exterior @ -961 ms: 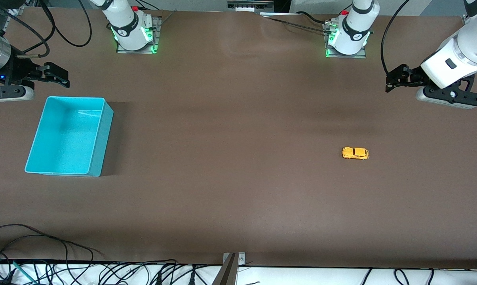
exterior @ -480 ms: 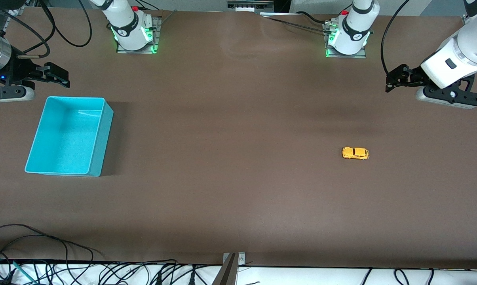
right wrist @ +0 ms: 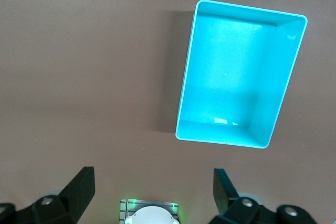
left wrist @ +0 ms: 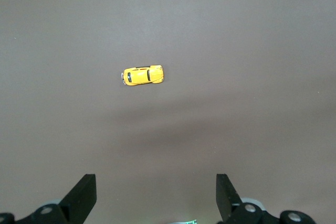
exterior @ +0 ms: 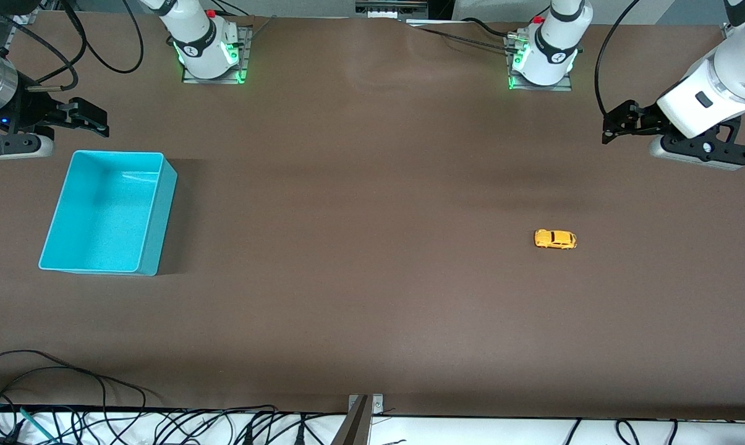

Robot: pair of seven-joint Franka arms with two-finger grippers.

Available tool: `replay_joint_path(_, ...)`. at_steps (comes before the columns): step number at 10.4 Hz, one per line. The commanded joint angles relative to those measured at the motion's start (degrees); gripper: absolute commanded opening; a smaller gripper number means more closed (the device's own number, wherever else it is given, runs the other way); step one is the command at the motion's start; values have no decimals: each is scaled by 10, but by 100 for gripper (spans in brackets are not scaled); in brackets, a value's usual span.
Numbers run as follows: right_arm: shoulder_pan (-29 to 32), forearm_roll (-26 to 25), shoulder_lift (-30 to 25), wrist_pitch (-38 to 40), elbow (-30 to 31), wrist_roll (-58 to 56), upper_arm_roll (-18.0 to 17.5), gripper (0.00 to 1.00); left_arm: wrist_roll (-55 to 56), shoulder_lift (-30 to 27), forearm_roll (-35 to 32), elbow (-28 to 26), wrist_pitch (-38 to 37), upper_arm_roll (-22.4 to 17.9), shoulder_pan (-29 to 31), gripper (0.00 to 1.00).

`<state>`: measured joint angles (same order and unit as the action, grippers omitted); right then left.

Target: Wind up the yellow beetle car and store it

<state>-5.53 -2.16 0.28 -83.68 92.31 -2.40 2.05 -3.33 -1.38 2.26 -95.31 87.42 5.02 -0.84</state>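
The yellow beetle car [exterior: 555, 239] stands on its wheels on the brown table, toward the left arm's end; the left wrist view shows it [left wrist: 143, 75] alone on bare table. My left gripper [exterior: 607, 127] hangs open over bare table at that end, apart from the car, and nothing is between its fingers [left wrist: 156, 182]. The turquoise bin [exterior: 103, 216] stands empty toward the right arm's end. My right gripper [exterior: 103, 122] is held open and empty above the table beside the bin, which fills part of the right wrist view [right wrist: 231, 77].
Both arm bases [exterior: 208, 49] [exterior: 545, 52] stand along the table edge farthest from the front camera. Loose black cables [exterior: 69, 395] lie along the nearest edge. A wide stretch of brown table separates the car from the bin.
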Motion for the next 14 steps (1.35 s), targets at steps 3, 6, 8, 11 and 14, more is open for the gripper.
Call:
replay_joint_path(3, 1, 14, 1, 6, -5, -1, 2, 100, 3, 2, 18, 10, -10, 4, 5, 100)
replay_joint_path(6, 3, 14, 0, 7, -5, -2, 4, 100, 3, 2, 18, 10, -10, 4, 5, 100)
replay_joint_path(8, 3, 14, 0, 8, -5, -2, 4, 100, 3, 2, 19, 10, -10, 4, 5, 100)
replay_joint_path(11, 6, 14, 1, 1, -7, -2, 4, 100, 3, 2, 19, 10, -10, 4, 5, 100)
replay_joint_path(14, 5, 14, 2, 1, -5, -2, 3, 100, 2, 2, 19, 10, -10, 4, 5, 100)
